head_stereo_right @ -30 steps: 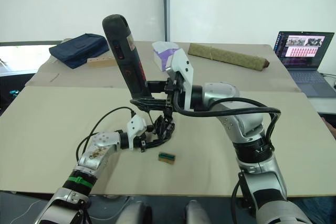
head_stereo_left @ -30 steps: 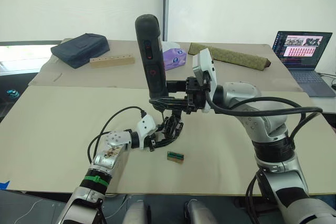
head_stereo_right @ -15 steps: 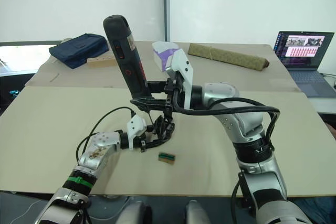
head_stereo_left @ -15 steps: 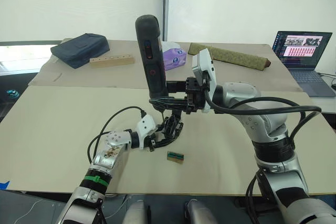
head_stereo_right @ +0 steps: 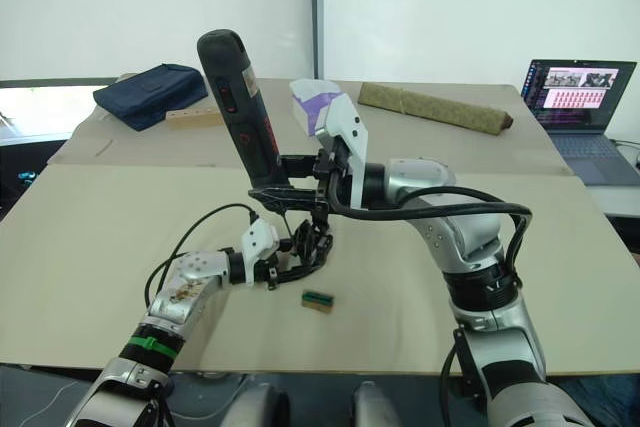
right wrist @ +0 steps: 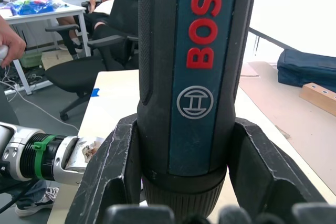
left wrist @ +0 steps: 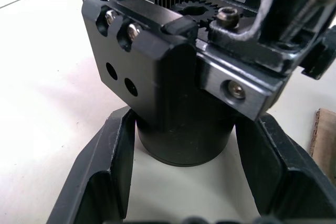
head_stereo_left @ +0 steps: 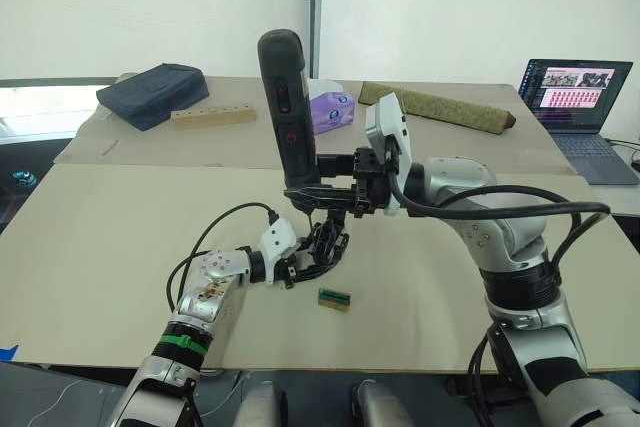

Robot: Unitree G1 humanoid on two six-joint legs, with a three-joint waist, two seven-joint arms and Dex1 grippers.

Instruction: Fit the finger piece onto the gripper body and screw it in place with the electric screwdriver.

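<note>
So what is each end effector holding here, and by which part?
Right end effector grips the electric screwdriver near its lower, bit end. Left end effector clamps the gripper body around its round base.

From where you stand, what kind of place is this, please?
Probably an office or lab used for robot work: a laptop stands open on the far table, black office chairs surround a cluttered desk, and a person's hand shows beside it.

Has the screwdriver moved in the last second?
No. The screwdriver stands where it did against the purple tissue pack behind it, gripped by the right gripper.
</note>
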